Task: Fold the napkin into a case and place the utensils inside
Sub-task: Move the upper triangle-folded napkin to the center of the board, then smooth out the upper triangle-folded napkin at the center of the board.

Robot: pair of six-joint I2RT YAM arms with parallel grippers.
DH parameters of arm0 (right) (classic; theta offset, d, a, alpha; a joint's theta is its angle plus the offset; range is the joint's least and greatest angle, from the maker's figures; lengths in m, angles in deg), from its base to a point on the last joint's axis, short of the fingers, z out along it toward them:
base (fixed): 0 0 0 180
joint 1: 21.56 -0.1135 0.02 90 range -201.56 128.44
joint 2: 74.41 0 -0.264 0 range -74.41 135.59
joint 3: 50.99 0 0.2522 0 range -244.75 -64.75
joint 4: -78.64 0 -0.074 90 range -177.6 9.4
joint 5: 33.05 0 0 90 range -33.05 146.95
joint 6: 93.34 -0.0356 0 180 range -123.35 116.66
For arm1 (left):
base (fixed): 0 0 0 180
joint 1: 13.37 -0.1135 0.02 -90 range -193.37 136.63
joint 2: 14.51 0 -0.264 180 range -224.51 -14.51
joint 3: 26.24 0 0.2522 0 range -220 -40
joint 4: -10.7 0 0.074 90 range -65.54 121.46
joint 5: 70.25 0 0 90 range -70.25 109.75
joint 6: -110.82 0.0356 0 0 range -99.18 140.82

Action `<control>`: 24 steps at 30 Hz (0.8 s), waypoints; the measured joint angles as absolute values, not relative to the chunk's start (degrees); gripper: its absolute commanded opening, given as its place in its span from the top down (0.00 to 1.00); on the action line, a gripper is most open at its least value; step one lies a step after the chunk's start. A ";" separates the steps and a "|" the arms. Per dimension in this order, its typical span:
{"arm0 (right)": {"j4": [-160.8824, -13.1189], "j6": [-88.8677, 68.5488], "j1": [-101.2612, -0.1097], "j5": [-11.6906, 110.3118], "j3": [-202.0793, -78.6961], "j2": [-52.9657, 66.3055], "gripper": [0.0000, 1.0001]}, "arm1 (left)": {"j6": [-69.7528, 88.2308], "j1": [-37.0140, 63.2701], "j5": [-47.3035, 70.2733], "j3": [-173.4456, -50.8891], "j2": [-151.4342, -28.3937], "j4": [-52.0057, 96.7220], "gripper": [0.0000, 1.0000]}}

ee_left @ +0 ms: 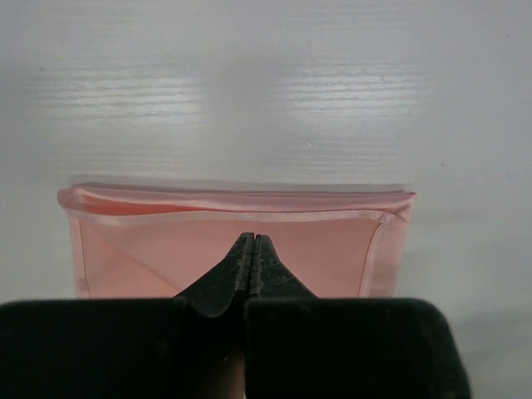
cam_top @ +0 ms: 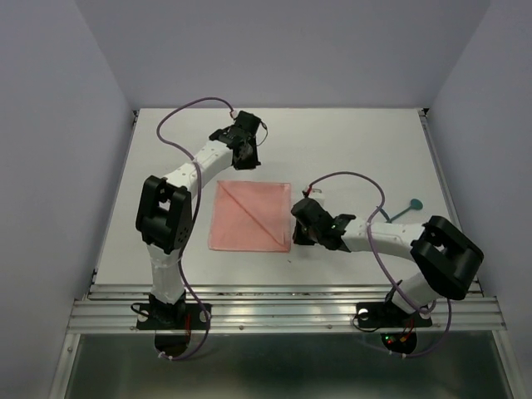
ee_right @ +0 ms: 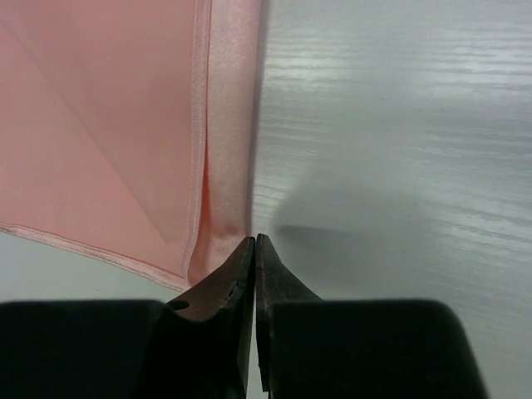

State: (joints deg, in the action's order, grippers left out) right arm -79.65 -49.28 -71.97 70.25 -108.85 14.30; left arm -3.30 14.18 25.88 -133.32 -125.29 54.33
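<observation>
The salmon-pink napkin (cam_top: pixel 249 216) lies flat at the table's middle as a layered square with a diagonal crease. My left gripper (cam_top: pixel 247 158) hovers just beyond its far edge, shut with nothing between the fingers; in the left wrist view its tips (ee_left: pixel 254 237) meet over the napkin (ee_left: pixel 150 249). My right gripper (cam_top: pixel 296 229) sits at the napkin's right edge near the front corner, also shut and empty. The right wrist view has its tips (ee_right: pixel 255 239) beside the folded hem of the napkin (ee_right: pixel 100 125). One dark-teal utensil (cam_top: pixel 411 204) with a round end lies behind the right arm.
White table (cam_top: pixel 357 141) with lavender walls on three sides. Purple cables (cam_top: pixel 193 106) loop above both arms. A metal rail (cam_top: pixel 283 312) runs along the near edge by the arm bases.
</observation>
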 measured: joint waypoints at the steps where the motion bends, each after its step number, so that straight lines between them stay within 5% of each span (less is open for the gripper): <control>1: -78.60 -49.69 -71.86 71.74 -108.46 12.50 0.90 | -3.34 14.51 25.79 -133.64 -125.66 54.42 0.85; 15: -76.20 -46.63 -50.75 70.91 -106.14 3.26 0.83 | -5.11 25.33 26.95 -145.47 -135.23 57.72 0.30; 24: -76.20 -45.28 -48.17 66.82 -106.14 4.53 0.76 | -7.10 31.47 35.43 -154.10 -144.39 61.26 0.32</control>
